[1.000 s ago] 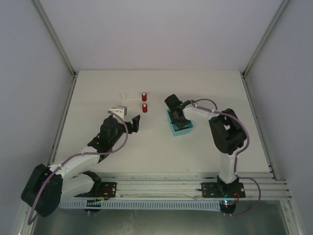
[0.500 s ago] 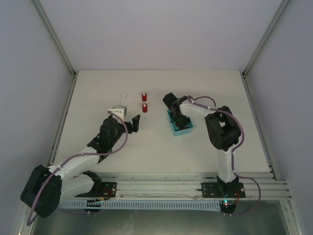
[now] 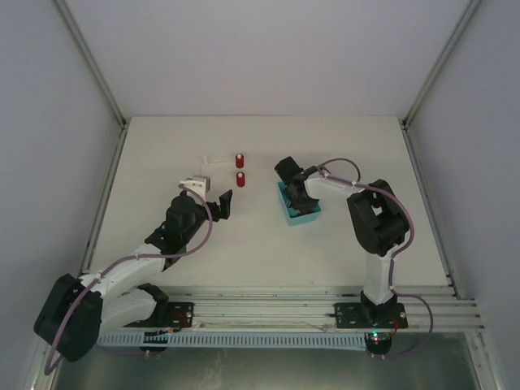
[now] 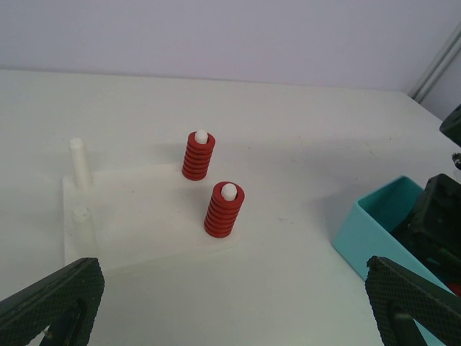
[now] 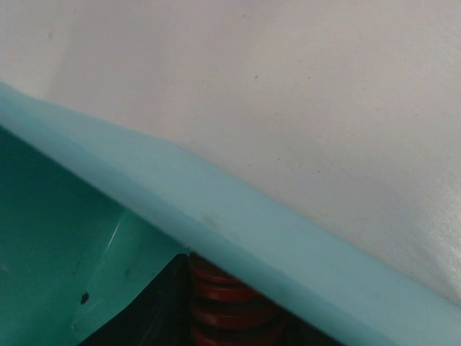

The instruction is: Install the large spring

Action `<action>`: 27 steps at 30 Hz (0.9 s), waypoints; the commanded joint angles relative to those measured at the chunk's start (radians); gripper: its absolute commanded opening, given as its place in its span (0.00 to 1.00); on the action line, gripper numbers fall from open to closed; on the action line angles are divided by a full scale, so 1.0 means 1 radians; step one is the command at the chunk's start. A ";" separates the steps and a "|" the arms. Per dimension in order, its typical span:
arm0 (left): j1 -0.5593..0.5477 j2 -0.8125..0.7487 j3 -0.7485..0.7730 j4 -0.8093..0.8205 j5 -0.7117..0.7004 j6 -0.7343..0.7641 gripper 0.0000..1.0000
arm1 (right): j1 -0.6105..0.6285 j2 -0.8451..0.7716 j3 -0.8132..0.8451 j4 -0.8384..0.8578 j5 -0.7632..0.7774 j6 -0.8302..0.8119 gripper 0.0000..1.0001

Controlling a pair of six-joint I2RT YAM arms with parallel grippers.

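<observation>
Two red springs [image 4: 198, 156] [image 4: 224, 210] sit on white pegs of the white baseplate [image 4: 144, 216]; they also show in the top view [image 3: 239, 158] [image 3: 240, 178]. Two bare white pegs [image 4: 79, 162] [image 4: 85, 227] stand at the plate's left. My left gripper [image 4: 230, 317] is open and empty, just in front of the plate. My right gripper [image 3: 294, 199] reaches down into the teal bin [image 3: 309, 213]. In the right wrist view a red spring [image 5: 230, 310] sits between its dark fingers [image 5: 144, 313], tight against the bin's wall [image 5: 216, 231].
The teal bin [image 4: 374, 223] stands on the table right of the baseplate, a short gap between them. Metal frame posts and white walls close off the table's back and sides.
My right wrist shifted a little left inside the bin, then came back to about where it was. The left arm has not moved.
</observation>
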 commanded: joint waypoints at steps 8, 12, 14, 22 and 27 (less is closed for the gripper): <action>-0.005 0.007 -0.011 0.018 -0.018 -0.001 0.99 | -0.003 -0.174 -0.113 0.202 -0.012 -0.381 0.23; -0.005 0.007 -0.007 0.012 -0.018 -0.007 0.99 | -0.002 -0.236 -0.145 0.266 -0.025 -0.512 0.20; -0.005 -0.001 -0.007 0.010 -0.011 -0.009 0.99 | -0.003 -0.256 -0.145 0.267 -0.018 -0.575 0.19; -0.005 -0.059 -0.060 0.044 -0.058 -0.064 0.99 | -0.003 -0.361 -0.153 0.333 -0.025 -0.933 0.16; -0.005 -0.097 -0.080 0.066 -0.045 -0.051 0.99 | 0.001 -0.459 -0.226 0.445 -0.172 -1.175 0.16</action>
